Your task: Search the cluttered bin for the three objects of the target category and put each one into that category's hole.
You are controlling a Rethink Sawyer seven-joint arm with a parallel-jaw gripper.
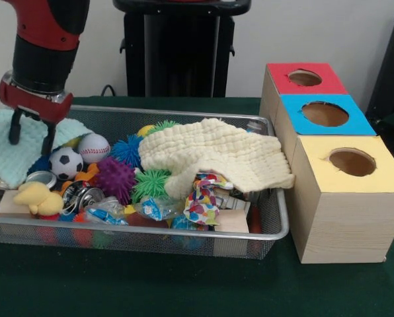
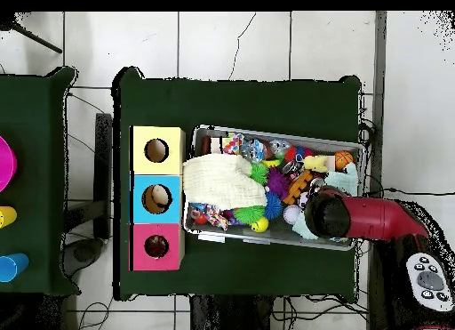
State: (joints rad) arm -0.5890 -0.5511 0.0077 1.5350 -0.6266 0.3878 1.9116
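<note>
Green cloth is covering the desk (image 1: 184, 290) under the wire mesh bin (image 1: 276, 228). Two black fingers (image 1: 13, 129) are hanging apart and empty over a pale mint cloth (image 1: 12, 155) at the bin's end. Only the front view is showing them; overhead, the red arm (image 2: 378, 220) is hiding them. A soccer ball (image 1: 66, 162), baseball (image 1: 94, 147) and spiky balls (image 1: 115, 178) are lying beside a cream cloth (image 1: 217, 155) that is covering other items. Overhead, something is showing inside the blue box's (image 2: 156, 198) hole, between the yellow box (image 2: 156, 149) and red box (image 2: 156, 246).

Even, soft indoor light; faint shadows, no glare.
</note>
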